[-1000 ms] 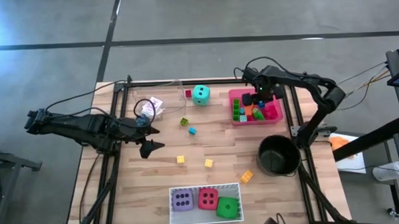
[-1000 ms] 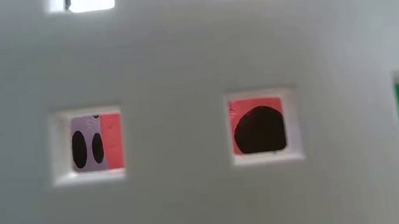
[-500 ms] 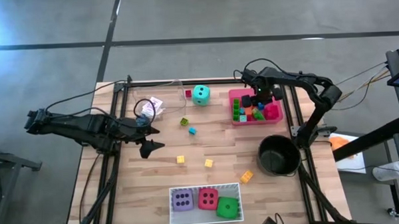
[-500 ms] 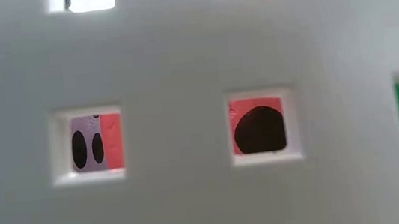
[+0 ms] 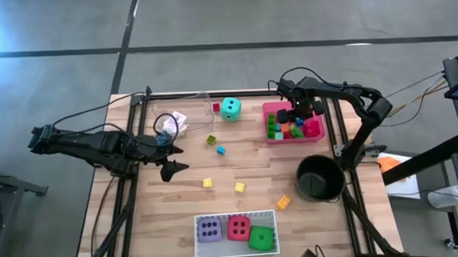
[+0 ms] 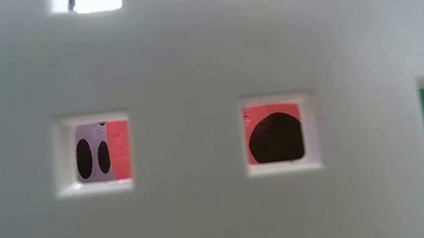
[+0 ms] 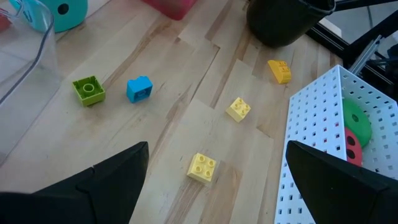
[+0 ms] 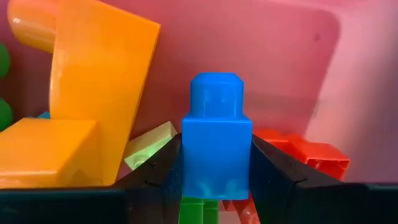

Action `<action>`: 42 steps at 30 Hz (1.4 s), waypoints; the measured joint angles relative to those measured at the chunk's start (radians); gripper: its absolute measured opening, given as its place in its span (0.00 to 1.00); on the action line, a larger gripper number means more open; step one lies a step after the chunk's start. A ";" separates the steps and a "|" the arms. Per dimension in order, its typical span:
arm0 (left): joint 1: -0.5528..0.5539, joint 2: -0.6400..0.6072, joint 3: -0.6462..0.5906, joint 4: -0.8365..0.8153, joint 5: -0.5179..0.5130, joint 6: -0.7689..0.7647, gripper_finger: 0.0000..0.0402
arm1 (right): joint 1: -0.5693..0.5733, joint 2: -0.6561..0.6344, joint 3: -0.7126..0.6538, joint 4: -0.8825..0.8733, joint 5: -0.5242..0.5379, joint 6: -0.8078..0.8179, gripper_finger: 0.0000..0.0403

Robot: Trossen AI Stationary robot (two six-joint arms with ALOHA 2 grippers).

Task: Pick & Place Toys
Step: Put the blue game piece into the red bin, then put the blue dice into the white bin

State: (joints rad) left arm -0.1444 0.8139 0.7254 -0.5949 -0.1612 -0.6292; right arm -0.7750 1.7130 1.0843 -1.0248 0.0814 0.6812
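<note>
While the left arm waits at the table's left edge, the right arm works inside the pink tray.

Left gripper (image 5: 171, 159): over the left part of the table (image 5: 253, 173), fingers spread wide, nothing between them.
Clear tray (image 5: 190, 107): far left of the table, crumpled white paper (image 5: 170, 123) on it.
Loose blocks: green block (image 5: 212, 140), blue block (image 5: 220, 150), 3 yellow blocks (image 5: 207, 183) scattered mid-table.
Teal die (image 5: 230, 108): near the far edge, between the clear tray and the pink tray.
White tray (image 5: 236, 216): near edge, holding the purple die (image 5: 209, 229), red die (image 5: 238, 227) and green die (image 5: 261, 237).
Pink tray (image 5: 270, 108): far right, filled with bright blocks.
Right gripper (image 5: 299, 111): down inside the pink tray.
Black pot (image 5: 319, 178): right side, nearer than the pink tray.
Right wrist view only: fingers (image 8: 155, 171) narrow, both sides against an upright blue brick (image 8: 216, 137), orange brick (image 8: 93, 81) beside it.
Low view only: the white tray's perforated wall fills it, with red, purple and green showing through the holes.
Left wrist view only: studs on the loose blocks, dice behind the white tray's wall.
Change from 1 second ago: the right gripper has shifted slightly within the pink tray; the left arm and all loose toys lie as before.
</note>
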 joint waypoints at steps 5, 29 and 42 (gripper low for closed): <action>0.000 0.000 0.000 0.000 0.000 0.000 0.95 | 0.000 0.000 0.000 0.000 -0.003 -0.005 0.56; 0.000 0.000 0.000 0.000 0.000 -0.004 0.95 | 0.010 -0.154 0.000 -0.045 -0.003 -0.044 0.85; 0.001 0.000 0.000 0.044 -0.005 -0.078 0.95 | 0.200 -0.321 0.129 -0.031 -0.003 -0.193 0.85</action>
State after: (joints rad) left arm -0.1432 0.8143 0.7251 -0.5512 -0.1661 -0.7074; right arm -0.5754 1.3924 1.2131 -1.0557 0.0781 0.4881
